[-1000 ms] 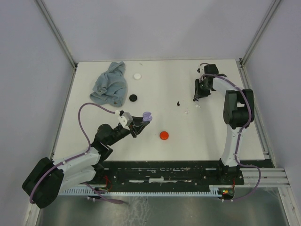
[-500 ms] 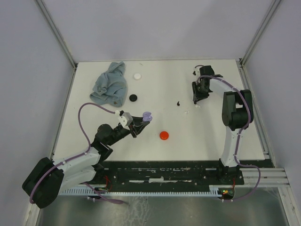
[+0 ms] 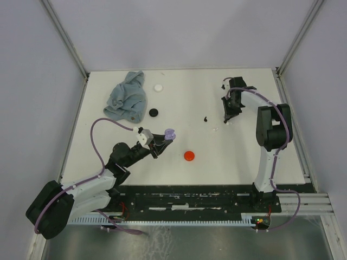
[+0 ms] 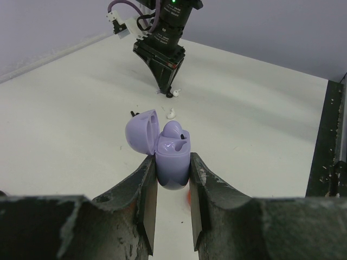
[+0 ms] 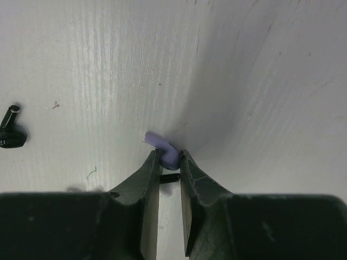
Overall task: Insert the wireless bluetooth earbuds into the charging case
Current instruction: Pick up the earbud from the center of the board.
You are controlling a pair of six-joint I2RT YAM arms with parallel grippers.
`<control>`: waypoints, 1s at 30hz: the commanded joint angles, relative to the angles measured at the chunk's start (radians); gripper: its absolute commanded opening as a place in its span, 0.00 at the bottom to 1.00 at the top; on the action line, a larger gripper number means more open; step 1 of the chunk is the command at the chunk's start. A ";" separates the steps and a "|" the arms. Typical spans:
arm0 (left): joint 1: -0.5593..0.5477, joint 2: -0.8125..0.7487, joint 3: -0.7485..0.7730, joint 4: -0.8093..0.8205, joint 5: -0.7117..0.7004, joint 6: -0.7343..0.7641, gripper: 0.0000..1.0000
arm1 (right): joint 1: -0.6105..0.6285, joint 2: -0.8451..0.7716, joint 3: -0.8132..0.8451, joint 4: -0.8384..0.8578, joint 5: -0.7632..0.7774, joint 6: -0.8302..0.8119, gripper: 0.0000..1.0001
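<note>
So our right gripper (image 5: pixel 168 158) is pinched nearly closed on the head end of the lavender earbud (image 5: pixel 158 142). Most of the bud pokes out past the fingertips, down on the table (image 5: pixel 255 65). The grip looks shallow to us, so we'd lift slow and straight or it'll squirt out. Our left gripper (image 4: pixel 172 165) is clamped tight on the open lavender charging case (image 4: pixel 172 149), which sticks up just beyond its fingertips. A black earbud (image 5: pixel 11 135) lies well left of the right fingers, so steer clear of it.

2 white-and-black arms (image 3: pixel 89 187) trailing purple cables (image 3: pixel 96 136).
</note>
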 commanded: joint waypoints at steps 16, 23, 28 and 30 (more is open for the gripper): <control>0.004 -0.025 0.012 0.026 -0.017 0.043 0.03 | 0.225 -0.328 -0.176 0.076 0.202 -0.116 0.15; 0.003 -0.038 0.006 0.041 0.001 0.038 0.03 | 0.315 -0.498 -0.266 0.101 0.172 -0.150 0.16; 0.004 -0.037 0.002 0.072 0.036 0.040 0.03 | 0.401 -0.638 -0.302 0.097 0.164 -0.182 0.16; 0.004 -0.034 0.000 0.087 0.054 0.045 0.03 | 0.438 -0.687 -0.311 0.096 0.163 -0.206 0.16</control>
